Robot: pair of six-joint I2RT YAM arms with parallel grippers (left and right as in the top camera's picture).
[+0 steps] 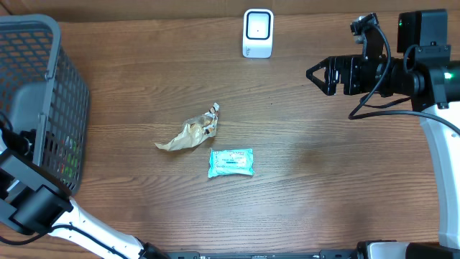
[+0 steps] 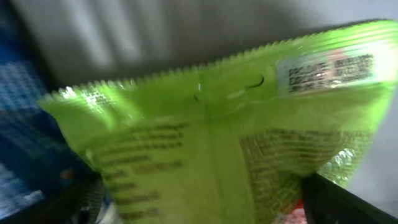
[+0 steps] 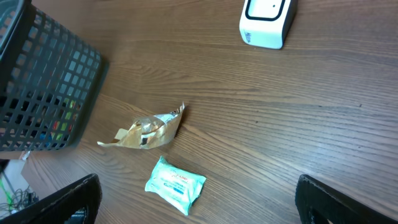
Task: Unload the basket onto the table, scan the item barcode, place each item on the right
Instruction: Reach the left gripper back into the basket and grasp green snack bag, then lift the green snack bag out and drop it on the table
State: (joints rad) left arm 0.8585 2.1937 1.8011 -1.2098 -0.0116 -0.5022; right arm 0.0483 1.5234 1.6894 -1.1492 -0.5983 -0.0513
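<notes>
One dark grey wire-mesh basket (image 1: 72,101) stands at the left edge of the brown wood-grain table (image 1: 323,180). One white rounded barcode scanner (image 1: 258,33) stands upright at the far edge, well apart from the basket. Two packets lie on the open wood between them: one crumpled tan foil wrapper (image 1: 188,133) and, just beside it on the near side, one flat teal wipes packet (image 1: 231,162). The two are close but not touching. A third packet, one bright green plastic pouch (image 2: 205,124) with a serrated top edge, fills the left wrist view. Its printed back faces the camera, and its text and silvery label panel are too blurred to read. The left gripper (image 2: 202,180) has its two black fingers (image 2: 348,202) spread wide, one at each lower corner of that view. The lower part of the pouch lies across the gap, and I cannot tell whether either finger touches it. From above only the left arm (image 1: 29,201) shows, overlapping the basket's near corner, and green and red patches show through the mesh there. The right gripper (image 3: 198,182) hangs over the table's right side, well apart from the scanner and both table packets. Its two fingers are also spread wide, over bare wood.
</notes>
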